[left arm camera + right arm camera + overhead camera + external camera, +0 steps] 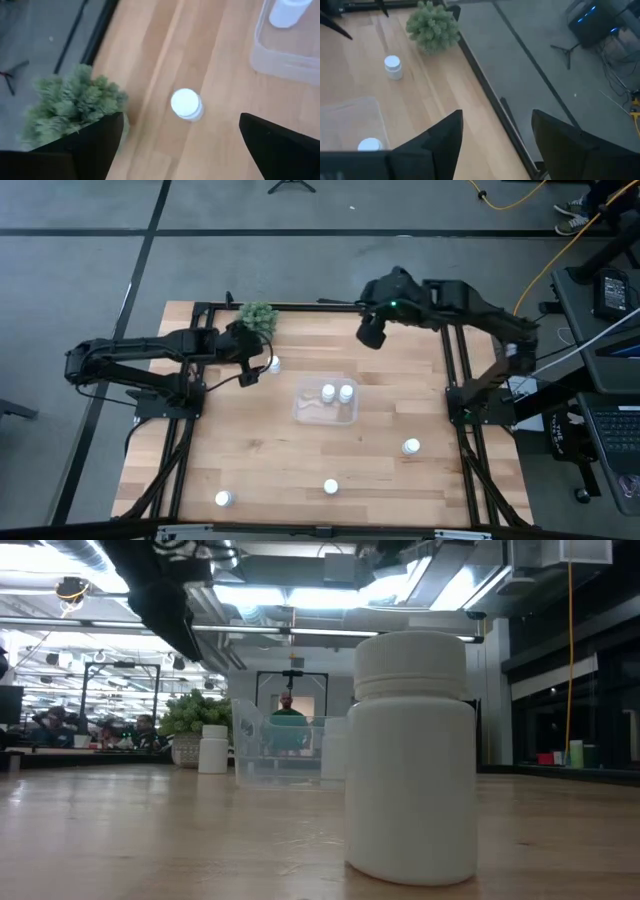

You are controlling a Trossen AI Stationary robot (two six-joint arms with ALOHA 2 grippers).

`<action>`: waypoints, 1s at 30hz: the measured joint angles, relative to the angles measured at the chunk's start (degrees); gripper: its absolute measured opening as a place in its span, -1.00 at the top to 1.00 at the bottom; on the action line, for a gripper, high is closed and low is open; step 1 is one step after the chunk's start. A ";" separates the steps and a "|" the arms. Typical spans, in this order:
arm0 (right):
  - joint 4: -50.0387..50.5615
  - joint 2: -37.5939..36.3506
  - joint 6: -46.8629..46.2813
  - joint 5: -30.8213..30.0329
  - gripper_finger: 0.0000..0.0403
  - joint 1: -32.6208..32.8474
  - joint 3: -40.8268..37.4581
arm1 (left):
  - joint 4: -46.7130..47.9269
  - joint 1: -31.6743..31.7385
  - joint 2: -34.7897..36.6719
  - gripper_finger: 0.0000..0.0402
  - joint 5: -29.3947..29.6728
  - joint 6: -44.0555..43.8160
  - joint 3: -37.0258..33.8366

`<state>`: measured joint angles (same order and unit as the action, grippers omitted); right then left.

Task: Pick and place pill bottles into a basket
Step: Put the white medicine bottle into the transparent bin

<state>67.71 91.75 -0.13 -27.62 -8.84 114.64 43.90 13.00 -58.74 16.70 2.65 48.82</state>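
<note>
Left gripper (256, 370) open, upper left of frame, hovering over pill bottle (273, 364) (plant (258, 317) just beside). Basket (302, 408) centre bench, two bottles inside. Right gripper (372, 332) open, upper centre.

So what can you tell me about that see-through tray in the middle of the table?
The basket is a clear plastic tray, rectangular with rounded corners and low walls. It sits flat on the wooden table, near the middle. Two white pill bottles stand upright inside it, side by side at one end. No claw touches it.
</note>
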 joint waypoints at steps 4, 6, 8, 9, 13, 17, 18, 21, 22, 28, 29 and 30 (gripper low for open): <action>-7.40 -6.04 1.26 0.05 -0.17 -1.06 -10.66 | -0.44 2.62 -3.77 -0.98 -1.85 0.05 -0.02; -10.55 -8.60 2.52 0.09 -0.17 -1.43 -15.87 | -0.83 3.70 -5.80 -0.98 -1.65 1.09 -0.02; -13.20 -10.67 3.81 0.17 -0.17 -1.82 -20.46 | -1.20 4.68 -7.87 -0.99 -1.61 2.27 -0.02; -14.05 -11.63 4.30 0.23 -0.17 -2.07 -22.54 | -1.76 5.14 -8.99 -0.99 -1.94 2.44 -0.02; -16.86 -14.80 5.41 0.25 -0.17 -2.81 -28.66 | -4.36 6.64 -12.95 -0.99 -5.05 2.56 -0.07; -17.90 -16.78 7.38 0.27 -0.17 -3.75 -31.88 | -7.12 7.07 -16.44 -0.99 -7.80 2.59 -0.07; -18.22 -17.20 7.99 0.27 -0.17 -4.04 -32.33 | -7.19 7.06 -17.34 -0.99 -8.45 2.61 -0.07; -18.46 -17.61 9.28 0.25 -0.17 -5.12 -32.49 | -7.65 7.03 -19.91 -0.99 -9.62 2.61 -0.07; -18.54 -17.69 9.54 0.26 -0.17 -5.35 -32.49 | -7.95 7.05 -20.78 -0.99 -9.97 2.61 -0.07; -18.76 -17.75 9.67 2.33 -0.17 -6.55 -32.49 | -11.61 7.07 -25.69 -0.99 -10.41 2.93 -0.07; -18.78 -17.75 9.67 2.96 -0.17 -6.65 -32.49 | -12.31 7.07 -26.29 -0.99 -10.41 3.24 -0.07; -18.80 -17.75 9.69 3.31 -0.17 -6.75 -32.49 | -13.12 7.12 -26.81 -0.99 -10.44 3.57 -0.07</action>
<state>48.90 74.00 9.56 -24.31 -15.59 82.15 30.79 20.12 -85.56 6.26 6.22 48.75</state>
